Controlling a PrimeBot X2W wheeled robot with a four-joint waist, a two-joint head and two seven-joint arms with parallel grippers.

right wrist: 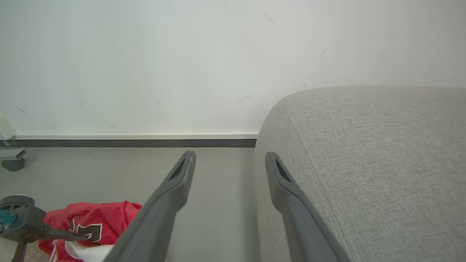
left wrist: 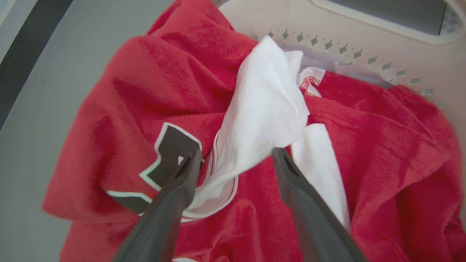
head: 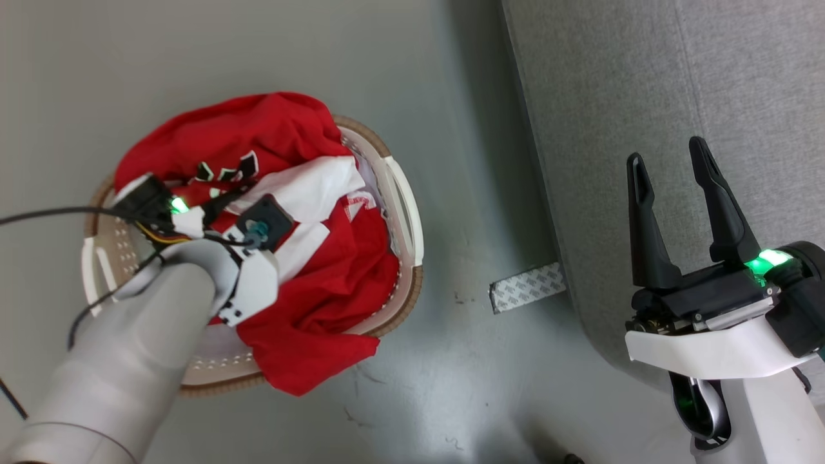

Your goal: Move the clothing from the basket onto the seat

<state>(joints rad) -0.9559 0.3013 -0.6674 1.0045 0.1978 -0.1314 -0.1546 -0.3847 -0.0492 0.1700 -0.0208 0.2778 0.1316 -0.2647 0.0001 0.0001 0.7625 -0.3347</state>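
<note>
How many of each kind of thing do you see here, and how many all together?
Dark two-fingered grippers: 2 (left gripper, right gripper)
Oval white plastic laundry basket: 1
Heap of red-and-white clothing: 1
Light grey fabric sofa: 1
Total: 5

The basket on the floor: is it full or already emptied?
Full. Crumpled red clothing and a white cloth are heaped inside the basket, with one red fold hanging over its rim.

Right gripper point(right wrist: 230, 155) spread beside seat point(right wrist: 364, 163) (clothing point(right wrist: 98, 218) lower left).
</note>
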